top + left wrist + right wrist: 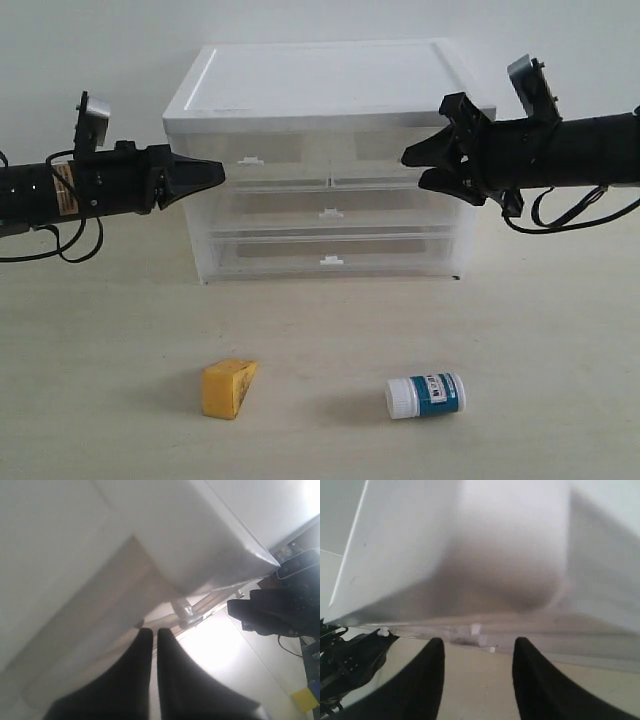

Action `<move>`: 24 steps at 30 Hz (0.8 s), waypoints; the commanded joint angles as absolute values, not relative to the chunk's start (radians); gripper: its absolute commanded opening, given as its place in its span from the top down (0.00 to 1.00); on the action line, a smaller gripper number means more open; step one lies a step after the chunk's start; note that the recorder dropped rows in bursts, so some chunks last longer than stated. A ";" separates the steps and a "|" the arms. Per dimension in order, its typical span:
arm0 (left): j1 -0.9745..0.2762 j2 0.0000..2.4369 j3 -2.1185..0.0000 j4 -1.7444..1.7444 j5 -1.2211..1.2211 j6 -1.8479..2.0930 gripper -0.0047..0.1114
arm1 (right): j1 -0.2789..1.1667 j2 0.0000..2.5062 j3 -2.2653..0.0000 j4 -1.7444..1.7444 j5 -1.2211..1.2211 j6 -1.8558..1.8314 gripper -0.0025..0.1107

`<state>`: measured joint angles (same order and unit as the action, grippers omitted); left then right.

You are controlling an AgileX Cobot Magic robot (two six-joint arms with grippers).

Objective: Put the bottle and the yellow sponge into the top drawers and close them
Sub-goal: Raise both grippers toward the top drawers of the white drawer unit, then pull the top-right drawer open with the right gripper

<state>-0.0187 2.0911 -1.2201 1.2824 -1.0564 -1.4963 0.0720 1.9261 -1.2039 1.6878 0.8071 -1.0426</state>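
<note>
The bottle lies on its side on the table, front right, white cap pointing left. To its left the yellow sponge rests on the table. Behind them stands the cabinet; both top drawers, left and right, look pushed in. My left gripper is shut and empty, its tip at the left top drawer's outer edge. In front of the right top drawer my right gripper is open with nothing between its fingers. Small white handles show just beyond it.
Two full-width translucent drawers sit below the top pair, both pushed in. The cabinet stands against a pale wall. The right arm shows in the left wrist view, and the left arm in the right wrist view.
</note>
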 commanded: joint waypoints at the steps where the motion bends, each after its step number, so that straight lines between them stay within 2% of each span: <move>1: -0.021 2.089 -1.232 1.265 -1.038 -1.495 0.93 | 0.069 1.930 -1.210 1.744 0.846 -1.121 0.63; 12: -0.021 2.089 -1.234 1.217 -1.025 -1.474 0.93 | 0.076 1.932 -1.212 1.744 0.869 -1.125 0.63; 18: -0.021 2.089 -1.234 1.208 -1.014 -1.457 0.93 | 0.105 1.932 -1.212 1.744 0.785 -1.131 0.65; 20: -0.021 2.089 -1.234 1.209 -1.016 -1.457 0.93 | 0.109 1.932 -1.212 1.744 0.752 -1.131 0.72; 24: -0.021 2.089 -1.234 1.209 -1.016 -1.449 0.93 | 0.109 1.932 -1.212 1.744 0.748 -1.150 0.98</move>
